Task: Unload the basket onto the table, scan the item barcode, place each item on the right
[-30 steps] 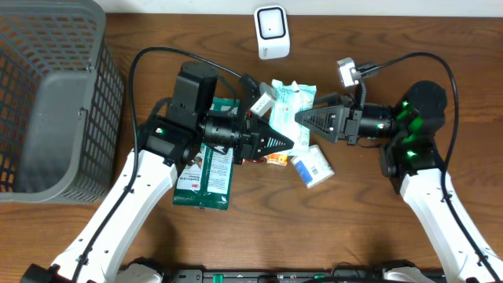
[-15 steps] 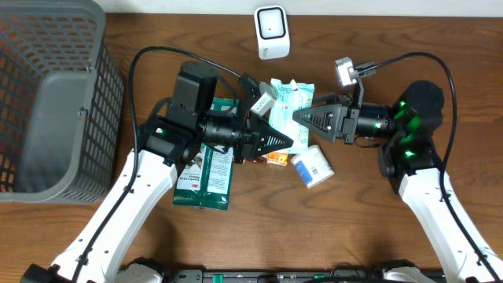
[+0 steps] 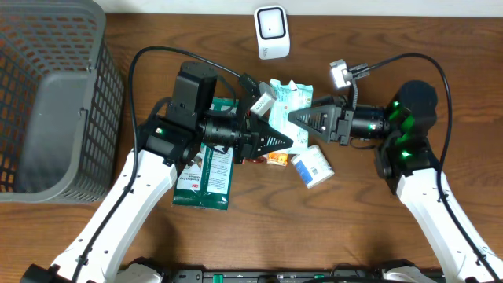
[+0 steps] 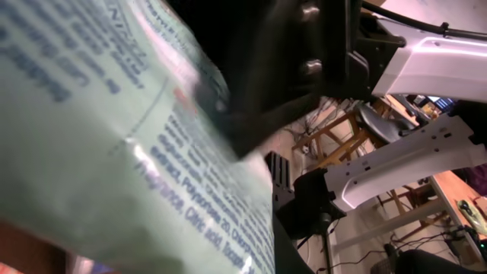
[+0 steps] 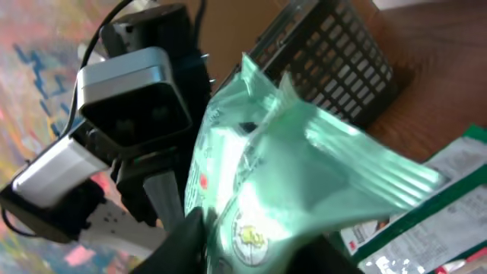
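Wooden table (image 3: 369,47), viewed from overhead. Grey basket (image 3: 47,94) is set at its left edge, and a white scanner (image 3: 271,31) at the far middle. Mint packet (image 3: 291,96) is held up at the centre, near the scanner. Left gripper (image 3: 284,141) is closed on the packet's lower edge. Right gripper (image 3: 295,116) is placed against the opposite side, fingers (image 5: 181,242) flanking the packet; whether they pinch it cannot be told. Dark green pouch (image 3: 206,177) and white tub (image 3: 312,167) are laid flat nearby.
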Motion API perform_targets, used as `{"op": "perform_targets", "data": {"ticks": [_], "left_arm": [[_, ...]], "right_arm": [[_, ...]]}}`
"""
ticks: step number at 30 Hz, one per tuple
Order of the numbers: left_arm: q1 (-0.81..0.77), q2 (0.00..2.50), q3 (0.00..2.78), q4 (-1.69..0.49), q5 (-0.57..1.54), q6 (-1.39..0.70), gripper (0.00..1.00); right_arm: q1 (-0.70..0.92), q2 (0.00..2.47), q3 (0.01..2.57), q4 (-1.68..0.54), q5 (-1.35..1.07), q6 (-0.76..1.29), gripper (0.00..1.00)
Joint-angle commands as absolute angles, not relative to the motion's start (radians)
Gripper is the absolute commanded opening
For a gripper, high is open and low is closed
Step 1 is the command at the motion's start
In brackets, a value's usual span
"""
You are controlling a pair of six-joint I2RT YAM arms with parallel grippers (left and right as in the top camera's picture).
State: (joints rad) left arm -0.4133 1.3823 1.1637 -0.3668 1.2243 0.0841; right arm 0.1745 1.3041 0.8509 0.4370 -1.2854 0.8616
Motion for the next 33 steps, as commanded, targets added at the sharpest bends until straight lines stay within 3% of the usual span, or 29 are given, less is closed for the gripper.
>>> {"op": "perform_targets", "data": {"ticks": [1, 4, 5, 6, 8, 12, 22, 28, 33], "left_arm": [[-0.412, 1.382, 1.161, -0.364, 1.219, 0.101, 0.07], [-0.411, 1.382, 1.161, -0.364, 1.218, 0.101, 0.08], [-0.411, 1.382, 1.161, -0.364, 1.209, 0.101, 0.11], [-0.411, 1.382, 1.161, -0.364, 1.186, 0.101, 0.17], [-0.410, 1.382, 1.161, -0.364, 1.117, 0.101, 0.40], [-0.397, 1.381, 1.161, -0.364, 0.998, 0.100, 0.59], [-0.232, 1.376, 1.162, -0.356, 0.978, 0.057, 0.67], [-0.116, 1.376, 1.162, -0.356, 0.978, -0.023, 0.69], [-0.047, 1.376, 1.162, -0.364, 0.968, -0.065, 0.69]], "right_arm": [[0.194, 1.308, 0.854, 0.442, -1.302, 0.839, 0.20], [0.194, 1.308, 0.854, 0.442, -1.298, 0.839, 0.01], [0.193, 1.308, 0.854, 0.446, -1.298, 0.834, 0.01], [0.191, 1.308, 0.854, 0.446, -1.298, 0.831, 0.01], [0.186, 1.308, 0.854, 0.456, -1.295, 0.819, 0.01], [0.164, 1.308, 0.854, 0.456, -1.287, 0.773, 0.01], [0.109, 1.308, 0.868, 0.445, -1.210, 0.771, 0.01], [0.081, 1.308, 0.927, 0.307, -1.118, 0.747, 0.02], [0.054, 1.309, 0.943, -0.105, -0.599, 0.440, 0.01]]}}
